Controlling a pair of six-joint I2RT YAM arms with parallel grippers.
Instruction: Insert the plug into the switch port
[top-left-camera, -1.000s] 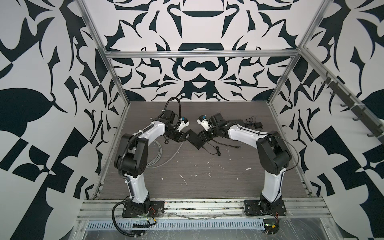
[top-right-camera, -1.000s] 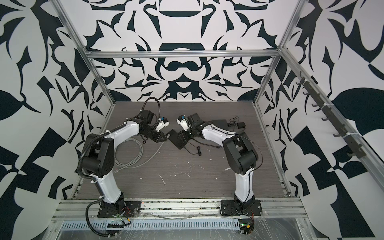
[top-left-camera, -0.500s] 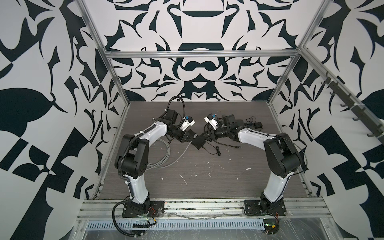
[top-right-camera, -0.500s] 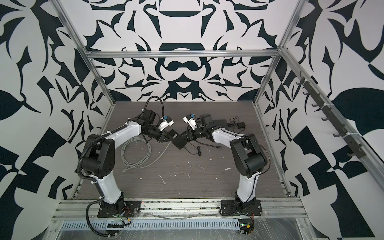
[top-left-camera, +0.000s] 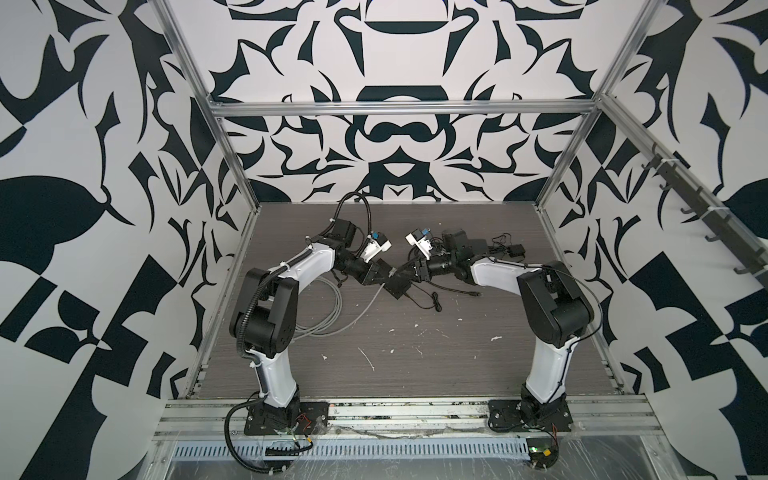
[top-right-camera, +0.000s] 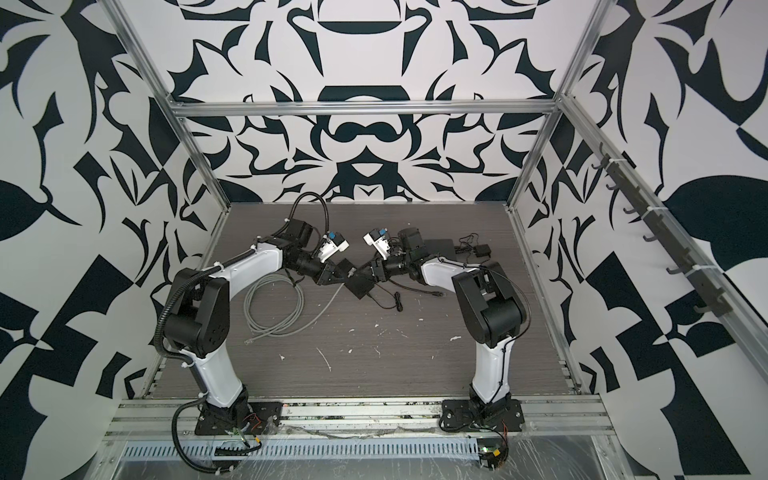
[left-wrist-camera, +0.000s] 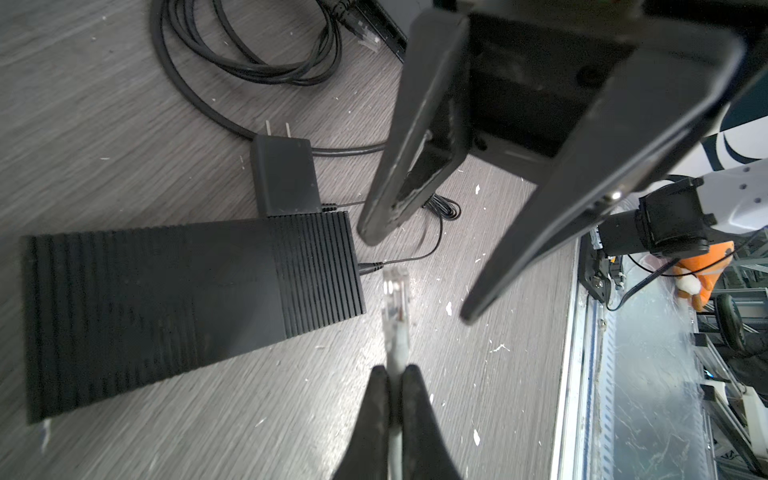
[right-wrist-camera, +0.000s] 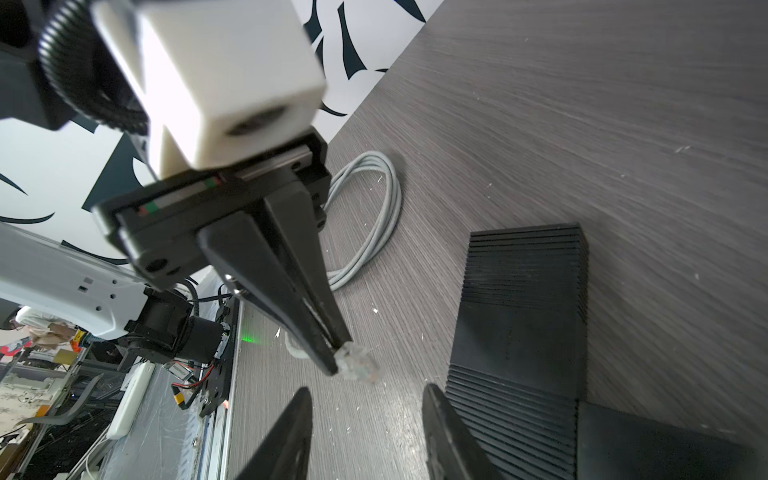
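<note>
The left gripper (left-wrist-camera: 395, 370) pinched the grey cable (left-wrist-camera: 397, 349) just behind its clear plug (left-wrist-camera: 395, 299), which hung just beside the black switch (left-wrist-camera: 166, 311), while the right gripper (right-wrist-camera: 368, 394) stood near it with its jaws spread apart.

Clear plastic plug (left-wrist-camera: 395, 303), matt ribbed switch (left-wrist-camera: 166, 307); woodgrain table (left-wrist-camera: 124, 104)

The left gripper (top-left-camera: 387, 274) and right gripper (top-left-camera: 405, 270) nearly meet beside the switch (top-left-camera: 398, 287); grey cable (top-left-camera: 365, 307) coils near the left arm (top-left-camera: 307, 266).
</note>
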